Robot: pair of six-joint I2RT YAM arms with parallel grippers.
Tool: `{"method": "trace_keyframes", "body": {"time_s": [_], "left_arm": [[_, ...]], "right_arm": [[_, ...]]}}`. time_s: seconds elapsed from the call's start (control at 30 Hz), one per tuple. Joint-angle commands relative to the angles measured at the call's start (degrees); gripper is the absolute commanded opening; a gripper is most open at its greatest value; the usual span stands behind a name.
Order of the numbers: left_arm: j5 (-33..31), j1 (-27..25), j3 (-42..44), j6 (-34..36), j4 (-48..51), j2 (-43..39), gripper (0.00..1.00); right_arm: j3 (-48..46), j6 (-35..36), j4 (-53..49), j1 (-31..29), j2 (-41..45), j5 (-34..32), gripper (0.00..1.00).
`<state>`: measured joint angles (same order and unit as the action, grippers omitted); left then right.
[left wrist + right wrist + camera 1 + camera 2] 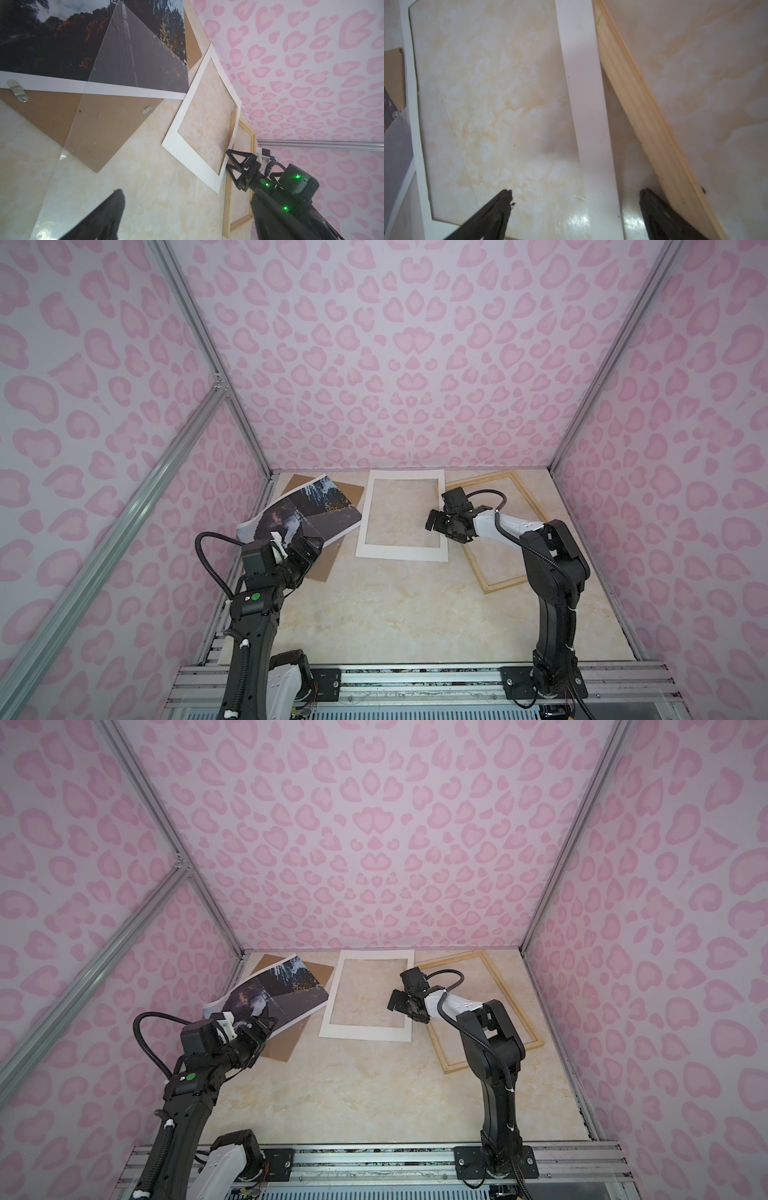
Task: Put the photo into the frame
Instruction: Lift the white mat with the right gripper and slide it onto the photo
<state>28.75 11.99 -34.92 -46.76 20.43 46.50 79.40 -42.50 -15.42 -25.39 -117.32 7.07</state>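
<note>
Right wrist view shows the right tool (575, 192) with its fingers spread wide and nothing between them, poised over the mat (583, 104) where its strip runs along a strip of the frame (643, 114). In both top views the frame (473, 570) lies flat at the far right of the worktop (395, 614), skewed to its edges, with the marbled surface showing through it. The mat (401, 553) lies at the far middle, its right edge touching the frame. The photo (299, 510) lies at the far left corner on a brown board (320, 570), its left end curling up near the wall, well apart from the frame. A clear pane (124, 72) lies across the photo and board. The left tool (305, 549) hovers over the photo's near edge, fingers apart, gripping nothing; both fingers show in the left wrist view.
</note>
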Motion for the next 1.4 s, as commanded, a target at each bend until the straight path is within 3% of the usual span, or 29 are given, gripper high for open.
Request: {"method": "trace_keyframes", "body": {"time_s": [0.0, 0.2, 0.4, 0.53, 0.6, 0.83, 1.03, 1.2, 1.37], "left_arm": [[0.60, 0.05, -0.59, 0.53, -1.33, 0.29, 0.98], [-0.27, 0.05, -0.88, 0.81, -0.32, 0.29, 0.98], [-2.21, 0.05, -0.69, 0.58, 0.87, 0.41, 0.98], [-7.06, 0.14, -0.26, 0.97, 4.26, 0.39, 0.98], [-8.17, 0.23, 0.32, 0.89, 4.71, 0.52, 0.98], [-11.25, 2.51, 1.53, 1.72, 5.98, 2.08, 0.98], [-3.65, 9.02, 4.18, 2.12, 1.16, 8.56, 0.98], [3.39, 10.86, 6.94, 3.17, -5.87, 14.69, 0.99], [3.42, 10.82, 10.54, 5.31, -9.80, 17.44, 0.97]], "right_arm": [[3.56, 0.51, 0.11, 0.08, -3.08, -0.21, 0.99], [17.73, 3.48, -2.78, -0.56, -13.05, 4.40, 0.99], [41.50, 8.81, -13.72, -3.79, -26.68, 6.17, 0.99], [56.29, 10.32, -22.88, -5.04, -34.22, 4.07, 0.99], [58.04, 8.92, -25.23, -4.62, -34.98, 3.40, 0.99], [40.18, 8.71, -15.93, -3.46, -23.32, 0.41, 0.99], [33.20, 12.48, -14.12, -3.61, -15.49, 4.80, 0.99], [16.78, 12.27, -6.65, -5.30, -5.69, 12.26, 0.98], [0.10, 9.30, 2.88, -7.68, 0.10, 18.82, 0.95]]}}
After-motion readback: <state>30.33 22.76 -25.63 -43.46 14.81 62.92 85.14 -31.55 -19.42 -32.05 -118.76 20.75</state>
